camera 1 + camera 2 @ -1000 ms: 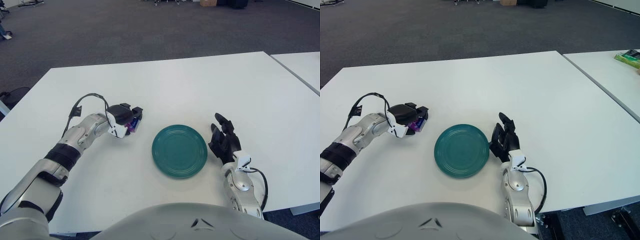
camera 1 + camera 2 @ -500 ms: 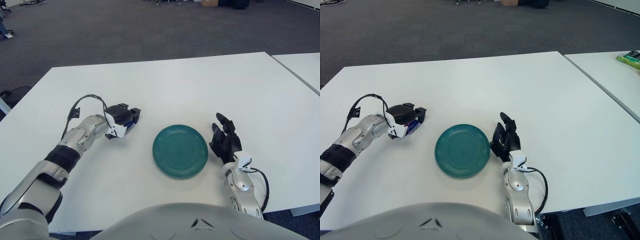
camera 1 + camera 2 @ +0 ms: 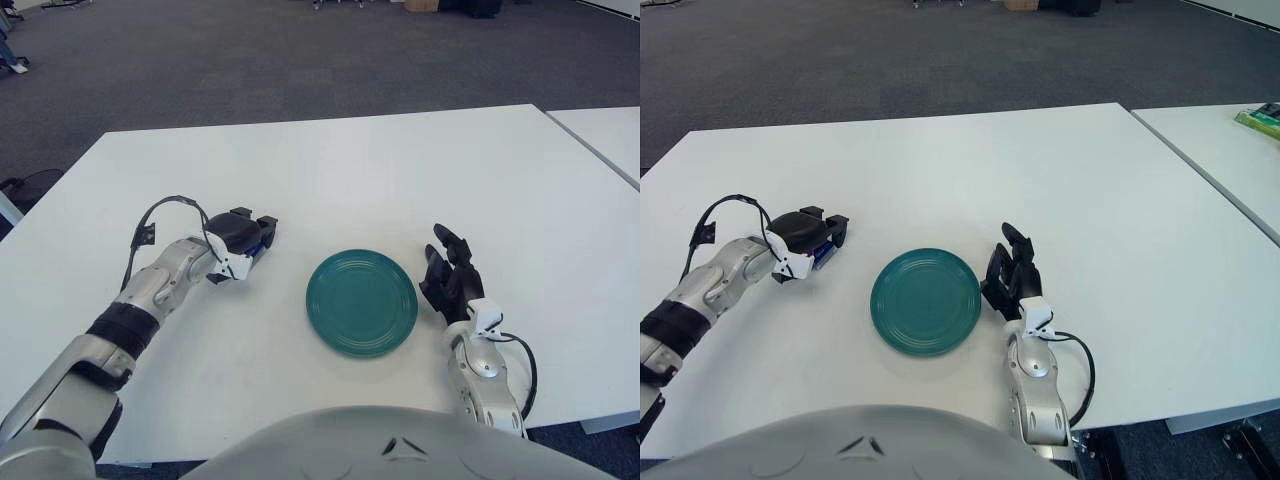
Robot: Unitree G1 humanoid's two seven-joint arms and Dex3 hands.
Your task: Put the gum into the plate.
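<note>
A small blue-and-purple pack of gum (image 3: 257, 249) lies on the white table (image 3: 400, 170), left of a round teal plate (image 3: 361, 301). My left hand (image 3: 252, 235) covers the gum, with its dark fingers curled around the pack, so only one edge shows below the fingers. The hand and gum are a short gap away from the plate's left rim. Nothing lies in the plate. My right hand (image 3: 450, 278) shows just right of the plate, idle, fingers spread and holding nothing.
A black cable (image 3: 165, 208) loops above my left wrist. A second white table (image 3: 1220, 140) stands to the right across a narrow gap, with a green object (image 3: 1260, 118) on it. Grey carpet lies beyond the far edge.
My left hand has shifted slightly left, away from the plate, keeping the gum under its fingers; less of the pack shows now. The right hand has not moved.
</note>
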